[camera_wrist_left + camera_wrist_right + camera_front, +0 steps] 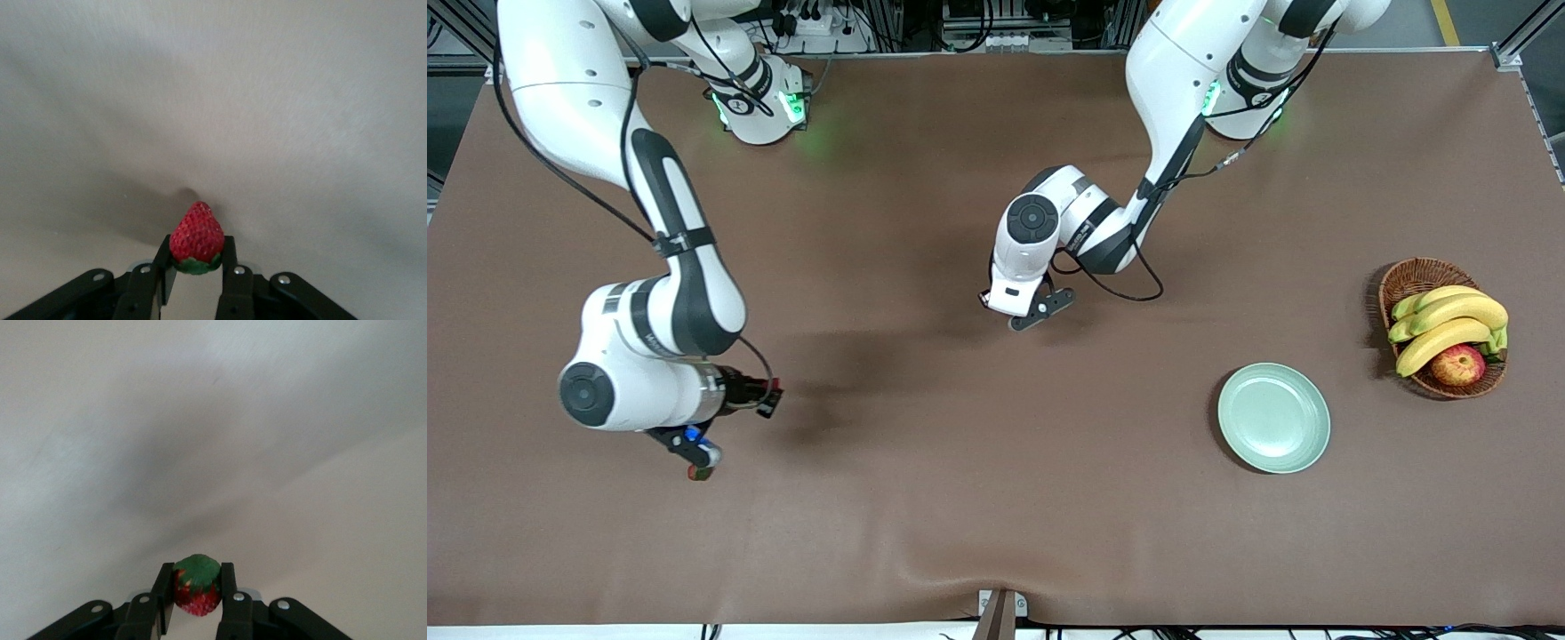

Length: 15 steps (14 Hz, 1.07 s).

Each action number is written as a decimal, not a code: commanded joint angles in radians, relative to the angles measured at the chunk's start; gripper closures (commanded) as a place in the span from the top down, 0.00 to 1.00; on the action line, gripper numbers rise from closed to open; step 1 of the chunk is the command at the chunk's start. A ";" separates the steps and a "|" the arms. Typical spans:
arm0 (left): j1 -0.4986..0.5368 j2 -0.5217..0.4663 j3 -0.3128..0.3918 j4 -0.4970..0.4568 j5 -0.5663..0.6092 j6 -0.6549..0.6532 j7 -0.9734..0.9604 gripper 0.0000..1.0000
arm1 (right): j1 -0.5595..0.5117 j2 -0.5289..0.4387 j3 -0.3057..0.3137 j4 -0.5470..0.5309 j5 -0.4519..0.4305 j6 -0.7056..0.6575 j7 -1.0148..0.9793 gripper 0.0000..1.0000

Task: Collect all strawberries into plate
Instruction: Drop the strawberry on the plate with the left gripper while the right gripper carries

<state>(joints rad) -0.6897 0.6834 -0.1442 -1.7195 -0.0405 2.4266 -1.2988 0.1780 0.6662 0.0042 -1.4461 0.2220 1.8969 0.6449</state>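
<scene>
While clamped, one strawberry (pixel 197 237) inside left pincer (pixel 197 275), another strawberry (pixel 197 590) inside right pincer (pixel 197 597).

Both arms are glossy white with black joint bands and round dark grey caps; loose black cables run along them, and green lights glow near each base. The black fingers (pixel 235 280) carry small silver screws.

The left hand (pixel 195 277) and right hand (pixel 195 595) are both up above the table, fingers closed on small loads.
</scene>
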 commanded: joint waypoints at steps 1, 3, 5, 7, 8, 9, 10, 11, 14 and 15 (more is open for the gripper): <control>0.053 -0.085 0.002 -0.011 0.021 -0.072 0.022 0.00 | 0.017 -0.023 0.069 -0.017 0.028 -0.004 0.143 0.00; 0.140 -0.145 0.002 -0.011 0.060 -0.112 0.024 0.00 | 0.081 -0.020 0.076 -0.020 0.028 0.031 0.275 0.00; 0.276 -0.182 0.002 -0.009 0.099 -0.139 0.047 0.00 | 0.162 -0.016 0.076 -0.025 0.030 0.082 0.396 0.00; 0.416 -0.176 0.000 -0.006 0.126 -0.141 0.126 0.00 | 0.245 -0.011 0.076 -0.037 0.028 0.134 0.505 0.00; 0.483 -0.167 0.000 0.006 0.137 -0.141 0.168 0.00 | 0.280 -0.011 0.076 -0.046 0.028 0.151 0.541 0.00; 0.551 -0.162 0.000 0.017 0.148 -0.141 0.223 0.00 | 0.320 -0.010 0.076 -0.056 0.028 0.163 0.585 0.00; 0.609 -0.153 0.000 0.029 0.149 -0.141 0.286 0.00 | 0.357 -0.010 0.076 -0.068 0.028 0.181 0.629 0.00; 0.654 -0.150 -0.002 0.037 0.149 -0.141 0.341 0.00 | 0.380 -0.010 0.076 -0.089 0.028 0.209 0.669 0.00; 0.707 -0.105 -0.003 0.037 0.139 -0.141 0.449 0.00 | 0.474 -0.007 0.076 -0.151 0.028 0.273 0.739 0.00; 0.707 -0.081 -0.003 0.038 0.140 -0.141 0.469 0.00 | 0.497 0.006 0.076 -0.161 0.028 0.313 0.768 0.00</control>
<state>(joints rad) 0.0297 0.5515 -0.1315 -1.7038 0.0834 2.2919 -0.8479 0.6342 0.6727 0.0895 -1.5701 0.2378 2.1533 1.3637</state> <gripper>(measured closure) 0.692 0.683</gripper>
